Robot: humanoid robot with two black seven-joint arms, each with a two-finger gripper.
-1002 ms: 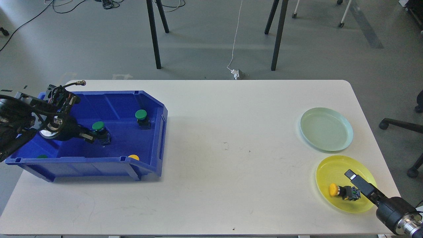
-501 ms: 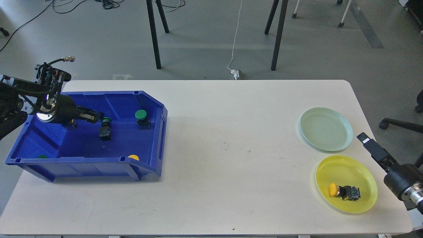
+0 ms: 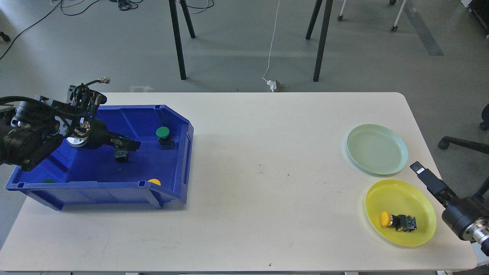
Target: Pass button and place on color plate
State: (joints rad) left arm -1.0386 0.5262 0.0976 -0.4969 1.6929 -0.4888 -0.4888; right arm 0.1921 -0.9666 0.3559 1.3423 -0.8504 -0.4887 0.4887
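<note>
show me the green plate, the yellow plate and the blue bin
green plate (image 3: pixel 376 149), head view, on its bare middle
yellow plate (image 3: pixel 401 194), head view, on its bare far part
blue bin (image 3: pixel 114 193), head view, on its near wall

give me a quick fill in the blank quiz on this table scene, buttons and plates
1. The yellow button lies on the ____ plate.
2. The pale green plate holds ____ buttons.
3. The upright green button stands inside the ____ bin.
4. The yellow plate lies ____ to the robot than the pale green plate.

Missing words: yellow; no; blue; nearer
</note>
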